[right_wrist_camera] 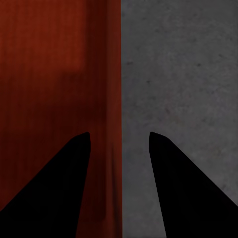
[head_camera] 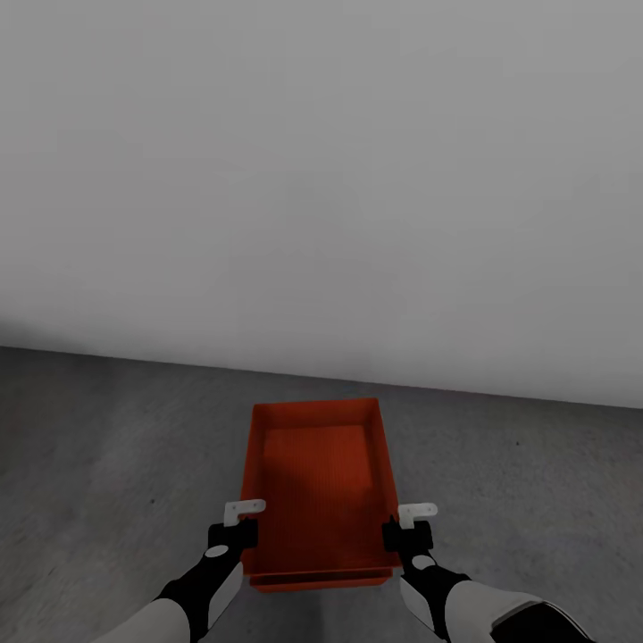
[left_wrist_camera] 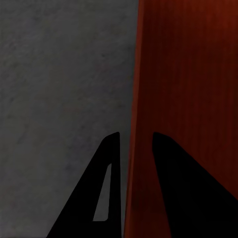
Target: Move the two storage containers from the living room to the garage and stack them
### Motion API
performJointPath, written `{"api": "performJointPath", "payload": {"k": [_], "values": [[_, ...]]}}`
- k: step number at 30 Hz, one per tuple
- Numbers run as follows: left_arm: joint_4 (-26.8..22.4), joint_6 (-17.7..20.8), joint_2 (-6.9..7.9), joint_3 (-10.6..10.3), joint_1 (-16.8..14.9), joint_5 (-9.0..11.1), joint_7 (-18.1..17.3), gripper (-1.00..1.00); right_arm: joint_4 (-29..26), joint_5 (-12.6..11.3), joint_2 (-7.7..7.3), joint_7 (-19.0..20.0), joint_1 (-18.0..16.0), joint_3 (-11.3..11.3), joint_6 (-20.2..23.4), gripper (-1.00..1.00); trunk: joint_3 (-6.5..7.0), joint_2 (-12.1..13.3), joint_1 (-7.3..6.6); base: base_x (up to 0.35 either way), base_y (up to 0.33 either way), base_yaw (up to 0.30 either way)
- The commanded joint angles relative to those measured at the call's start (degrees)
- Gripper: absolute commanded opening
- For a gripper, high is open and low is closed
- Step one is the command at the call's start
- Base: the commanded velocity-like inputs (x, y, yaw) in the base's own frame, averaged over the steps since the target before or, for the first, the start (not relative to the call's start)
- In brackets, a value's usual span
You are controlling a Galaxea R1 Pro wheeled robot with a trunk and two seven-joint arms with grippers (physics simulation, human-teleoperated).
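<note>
The upper container [head_camera: 320,478] sits nested on the lower container [head_camera: 321,581], of which a thin strip of rim shows just beneath the near edge of the upper one. The stack stands on the floor [head_camera: 107,464], near the wall [head_camera: 321,179], with its long axis pointing toward the wall.

Left gripper [head_camera: 234,529]: positioned at the left long wall of the upper container, near the corner farthest from the wall. In the left wrist view, one finger [left_wrist_camera: 101,193] lies outside the container wall [left_wrist_camera: 136,124], over the floor [left_wrist_camera: 59,74]; the other lies inside, over the container base. The jaws straddle the wall closely, with only a thin gap; firm contact cannot be confirmed.

Right gripper [head_camera: 407,532]: positioned at the right long wall, level with the left gripper. In the right wrist view, one finger [right_wrist_camera: 54,193] lies inside the container and the other over the floor [right_wrist_camera: 188,74]. The jaws are spread wide, clear of the wall [right_wrist_camera: 113,124] on both sides: released.
</note>
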Motion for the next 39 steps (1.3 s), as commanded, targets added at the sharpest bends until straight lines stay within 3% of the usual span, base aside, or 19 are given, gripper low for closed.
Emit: {"api": "performJointPath", "payload": {"k": [1,39], "values": [[0.16,-0.29,1.24,0.08,0.01,0.70,2.04,-1.00,-2.70,1.76,0.07,0.54,-0.10,-2.99,-1.24,-1.00,-0.04,-0.02,-0.01,0.000,0.000,0.000],[0.16,-0.29,1.24,0.04,0.01,0.83,2.01,-1.00,-2.70,1.76,0.07,0.54,-0.10,-2.99,-1.27,-1.00,-0.04,-0.02,-0.01,0.000,0.000,0.000]]}}
